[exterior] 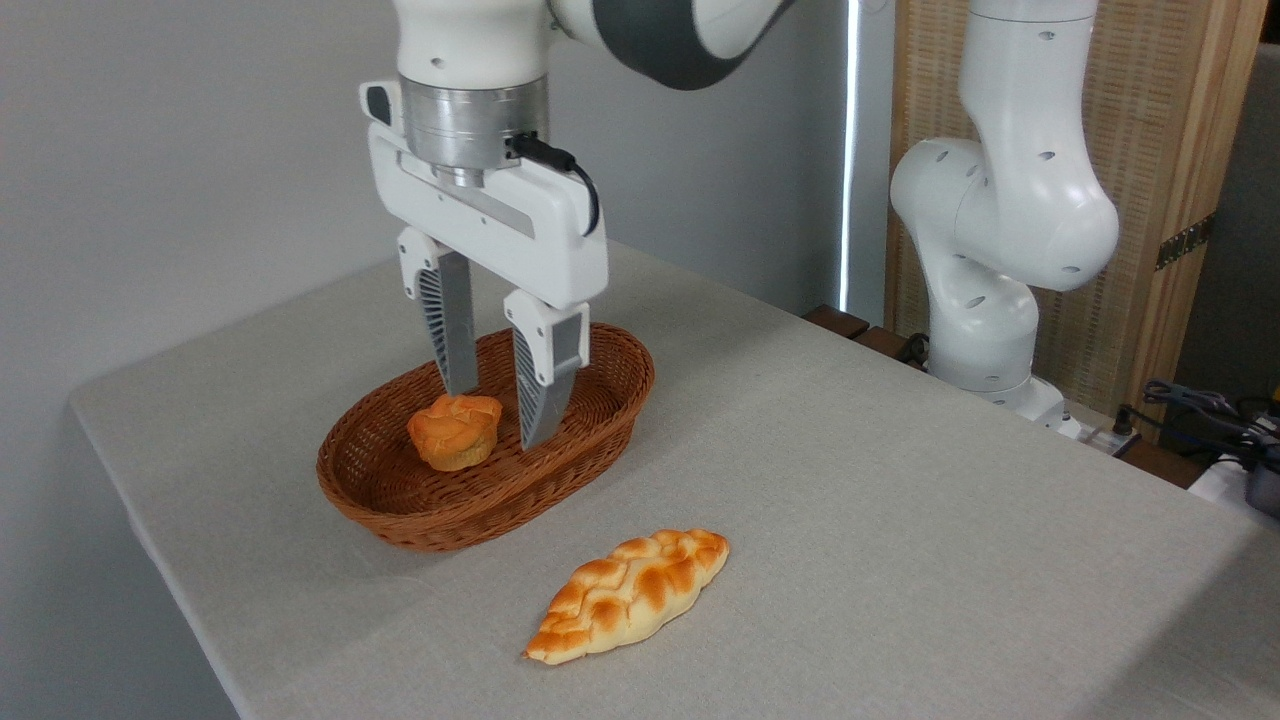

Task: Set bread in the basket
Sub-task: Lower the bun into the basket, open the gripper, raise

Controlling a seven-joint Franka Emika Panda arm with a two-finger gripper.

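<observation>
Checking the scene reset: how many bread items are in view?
2. The round bun sits inside the basket, below the open tool's fingers. The braided loaf lies on the table in front of the basket. None seem hidden.

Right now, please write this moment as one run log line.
gripper: open, over basket | bun: in basket, tilted, released | loaf: on table, outside basket

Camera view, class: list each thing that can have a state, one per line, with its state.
bread: tilted in the basket, not gripped.
basket: upright on the table, holding the bread.
gripper: open, fingers apart above the bread.
braided loaf: flat on the table, outside the basket.
</observation>
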